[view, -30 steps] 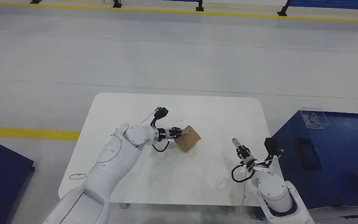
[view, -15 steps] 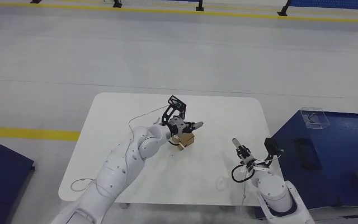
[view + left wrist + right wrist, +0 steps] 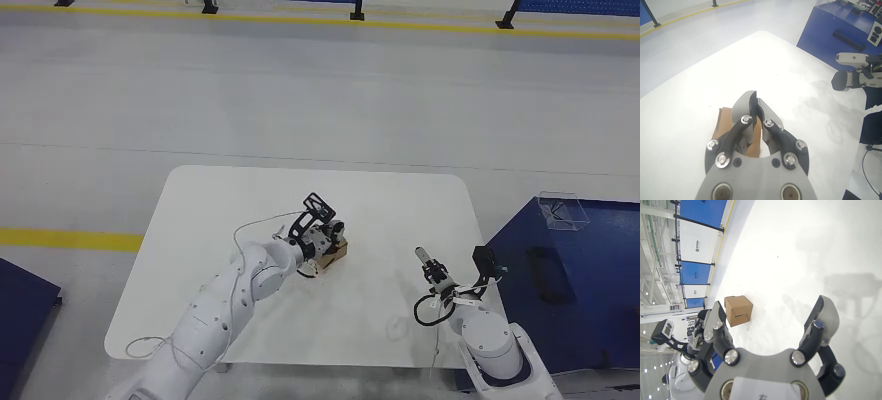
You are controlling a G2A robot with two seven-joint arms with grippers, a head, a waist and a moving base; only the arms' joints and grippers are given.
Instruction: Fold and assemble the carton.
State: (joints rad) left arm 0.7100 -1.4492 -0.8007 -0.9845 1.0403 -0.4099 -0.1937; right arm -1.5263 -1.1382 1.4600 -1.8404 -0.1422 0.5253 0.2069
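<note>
Carton [image 3: 337, 251], folded into a brown cube, stands near the middle of the white bench [image 3: 220, 220]. Left gripper [image 3: 755, 98] sits directly over the carton, fingers closed tip to tip with nothing between them; contact with the carton cannot be judged. Right gripper [image 3: 769, 303] hangs near the bench's right front edge, well apart from the carton, fingers spread wide and empty.
</note>
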